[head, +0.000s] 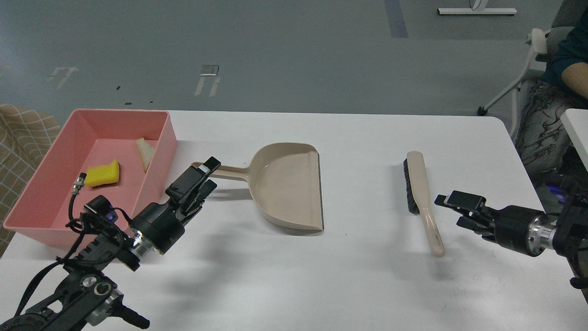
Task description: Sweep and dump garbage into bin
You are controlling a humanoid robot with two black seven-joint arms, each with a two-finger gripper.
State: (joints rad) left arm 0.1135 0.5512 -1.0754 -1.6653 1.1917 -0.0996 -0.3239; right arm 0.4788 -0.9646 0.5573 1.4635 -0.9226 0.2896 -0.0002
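The garbage lies inside the pink bin (43, 161) at the table's left: a yellow spongy chunk (103, 174) and a pale sliver (146, 152) leaning on the right wall. The beige dustpan (287, 184) lies empty mid-table, handle pointing left. My left gripper (209, 174) is open and empty; in this view it overlaps the end of the dustpan handle, between the bin and the pan. The beige black-bristled brush (419, 184) lies flat on the table at the right. My right gripper (448, 209) is open and empty, just right of the brush handle and apart from it.
A person on a chair (546, 105) sits past the table's right edge. A second white table corner (576, 124) shows at the far right. A checked cloth (23, 133) lies left of the bin.
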